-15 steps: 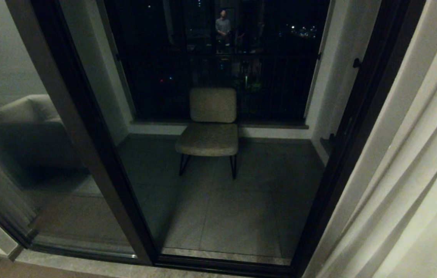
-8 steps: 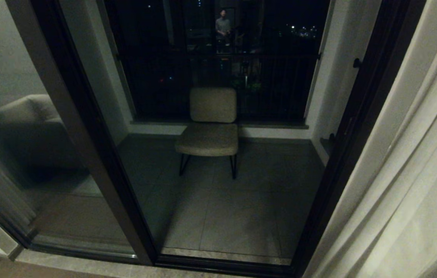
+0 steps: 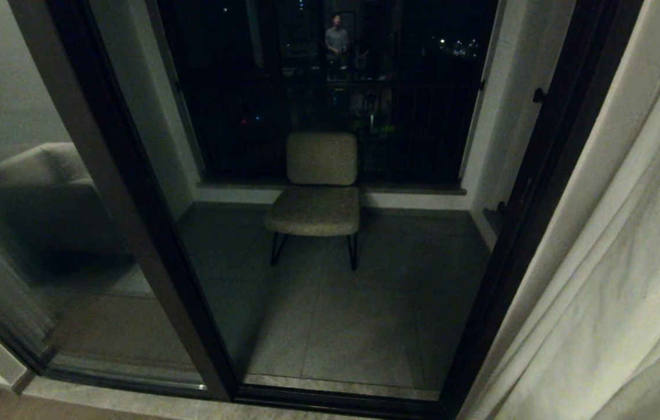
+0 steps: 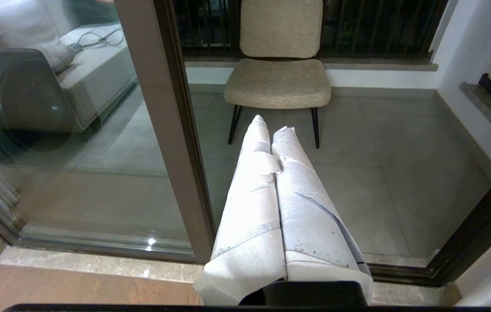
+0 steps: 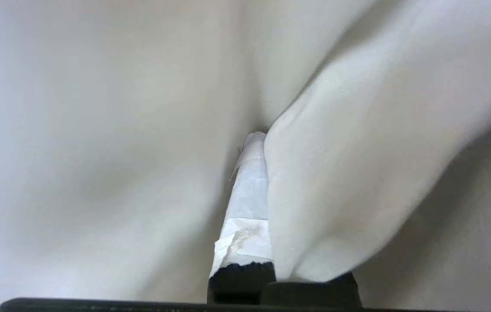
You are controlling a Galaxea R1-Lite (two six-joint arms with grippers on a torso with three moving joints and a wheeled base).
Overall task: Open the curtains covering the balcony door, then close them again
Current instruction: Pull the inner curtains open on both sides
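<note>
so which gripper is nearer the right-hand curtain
Right. The right gripper is shut and pressed into the folds of the right-hand curtain, one finger hidden by fabric. The left gripper is shut, empty, pointing through the balcony door toward the chair.

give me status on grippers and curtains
Left gripper shut, empty, facing the balcony door. Right gripper shut, pressed into curtain folds. Glass uncovered, nothing in the way.

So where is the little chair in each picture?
Head view: the chair stands mid-picture on the balcony, behind the balcony door.
Left wrist view: the chair is at the top centre, beyond the shut left pincer.
Right wrist view: not in it, only curtain.
Shared landmark: the door's dark frame.
</note>
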